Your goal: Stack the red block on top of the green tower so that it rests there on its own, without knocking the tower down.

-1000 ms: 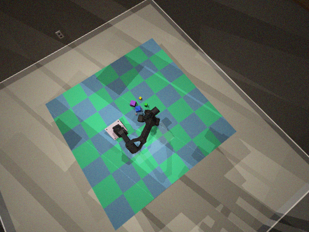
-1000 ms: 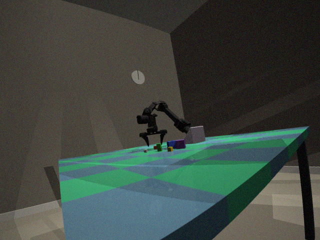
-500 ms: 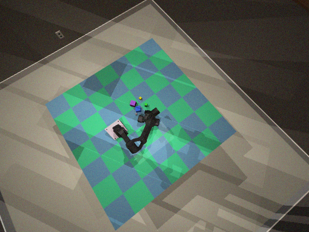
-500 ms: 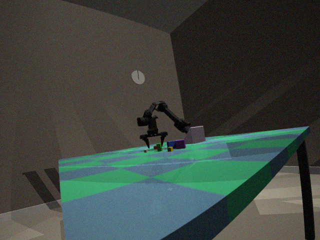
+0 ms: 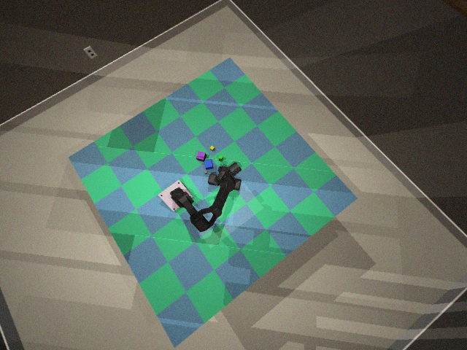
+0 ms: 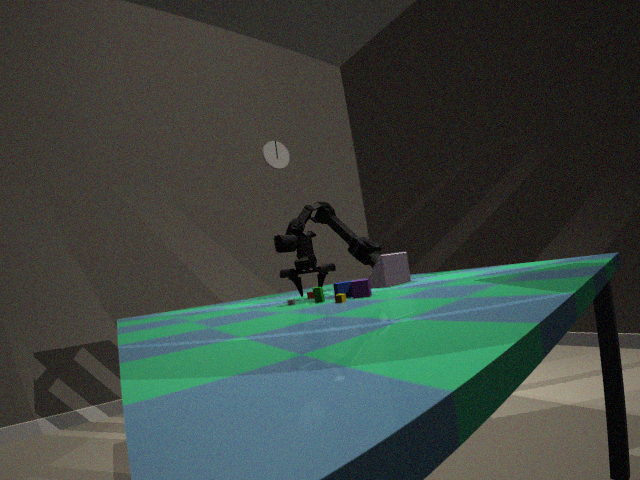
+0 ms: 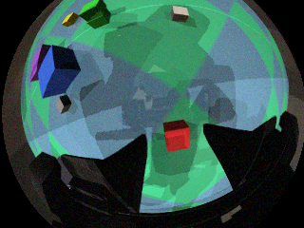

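Wrist view puts the red block (image 7: 177, 136) just below centre, sitting on the checkered table (image 7: 254, 57) between my two dark fingers, with a gap showing on each side. My gripper (image 7: 177, 133) is part-way spread and pinches nothing; no finger touches the block. The green tower (image 7: 97, 13) stands at the upper left, beside a small yellow cube (image 7: 70, 19), well apart from the block. The blue block (image 7: 59, 70) sits at the left edge. I judge the risk is an off-centre pinch: one finger arriving first could shove or twist the block.
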`<control>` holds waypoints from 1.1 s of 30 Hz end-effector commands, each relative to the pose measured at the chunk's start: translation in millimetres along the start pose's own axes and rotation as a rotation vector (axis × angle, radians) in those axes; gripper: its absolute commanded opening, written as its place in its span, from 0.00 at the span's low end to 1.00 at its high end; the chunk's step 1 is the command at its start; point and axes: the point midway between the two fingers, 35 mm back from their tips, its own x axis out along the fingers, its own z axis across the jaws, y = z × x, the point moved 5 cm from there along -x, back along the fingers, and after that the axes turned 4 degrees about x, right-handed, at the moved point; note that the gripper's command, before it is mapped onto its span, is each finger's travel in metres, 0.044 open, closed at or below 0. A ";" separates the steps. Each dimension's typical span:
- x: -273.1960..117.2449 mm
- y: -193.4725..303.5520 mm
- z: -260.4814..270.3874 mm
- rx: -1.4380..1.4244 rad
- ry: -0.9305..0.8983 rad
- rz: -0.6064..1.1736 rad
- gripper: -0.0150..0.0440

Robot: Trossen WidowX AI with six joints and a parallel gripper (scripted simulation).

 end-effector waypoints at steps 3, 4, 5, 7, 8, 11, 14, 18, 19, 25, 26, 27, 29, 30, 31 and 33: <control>0.2 0.6 0.5 -0.007 0.002 0.004 0.51; 0.2 0.6 0.5 -0.007 0.002 0.004 0.47; 0.2 0.6 0.5 -0.007 0.002 0.004 0.42; 0.2 0.6 0.5 -0.007 0.002 0.004 0.37; 0.2 0.6 0.5 -0.007 0.002 0.004 0.35; 0.2 0.6 0.5 -0.007 0.002 0.004 0.32; -2.5 0.3 0.4 -0.007 0.001 0.004 0.25; -16.2 -0.6 0.3 -0.007 0.000 0.003 0.25; -21.0 -0.7 0.3 -0.007 0.000 0.003 0.25; -51.9 -0.9 0.4 -0.007 -0.001 0.003 0.25; -56.9 -1.0 0.4 -0.007 -0.001 0.003 0.25; -62.0 -1.0 0.4 -0.007 -0.001 0.003 0.25; -72.2 -1.1 0.4 -0.008 -0.001 0.003 0.25; -77.3 -1.1 0.4 -0.008 -0.002 0.002 0.25; -82.5 -1.2 0.5 -0.008 -0.002 0.002 0.25; -92.7 -1.2 0.5 -0.008 -0.002 0.002 0.25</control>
